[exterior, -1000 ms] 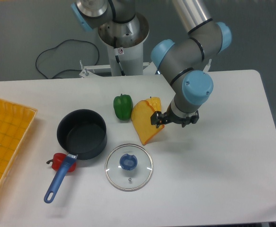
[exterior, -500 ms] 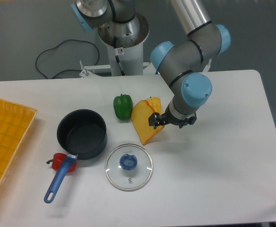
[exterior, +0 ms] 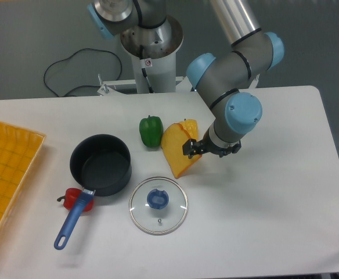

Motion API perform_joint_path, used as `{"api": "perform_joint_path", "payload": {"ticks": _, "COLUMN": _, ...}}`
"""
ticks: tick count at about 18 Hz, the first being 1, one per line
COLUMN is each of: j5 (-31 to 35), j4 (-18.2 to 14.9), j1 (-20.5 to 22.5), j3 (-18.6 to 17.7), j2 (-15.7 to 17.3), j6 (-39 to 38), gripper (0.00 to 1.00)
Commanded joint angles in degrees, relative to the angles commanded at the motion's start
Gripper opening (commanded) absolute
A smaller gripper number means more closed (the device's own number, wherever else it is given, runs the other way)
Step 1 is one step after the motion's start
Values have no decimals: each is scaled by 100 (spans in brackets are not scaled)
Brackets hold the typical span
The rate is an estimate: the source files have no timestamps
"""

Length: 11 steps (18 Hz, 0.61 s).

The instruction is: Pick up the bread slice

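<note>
Barely shifted from half a second ago, and only a touch left of a second back: gripper (exterior: 193,147) hanging at the right edge of the bread slice (exterior: 176,149), low over the white table (exterior: 274,192), arm bent down from the top of frame. Bread slice unmoved across all three views, lying flat near the table's middle, just right of the green pepper (exterior: 151,131) and above the glass lid (exterior: 158,205). Reads as the last settling before the grasp, with no lift begun. Black fingers spread above the slice's right rim, not yet pinching the plastic. Slice itself a smooth, glossy toy wedge, yellow-orange on the face with a darker orange crust rim, tapering to a point toward the lid. Pepper a shiny, lobed green plastic. Lid clear and round with a blue knob at centre. Dark matte pot (exterior: 101,164) with a blue handle at left, a small red toy (exterior: 71,198) tucked beside that handle, and a yellow grid-patterned tray (exterior: 7,174) at the far left edge.
</note>
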Motion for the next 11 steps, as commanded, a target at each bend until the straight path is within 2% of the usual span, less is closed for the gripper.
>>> {"api": "perform_joint_path", "payload": {"ticks": 4, "j5": 0, "j4": -184, "j1": -26, "j3": 0, "j2": -44, "j6": 17, "gripper": 100}}
{"api": "perform_joint_path", "payload": {"ticks": 11, "j5": -9, "j4": -202, "j1": -44, "j3": 9, "j2": -70, "j6": 9, "gripper": 98}}
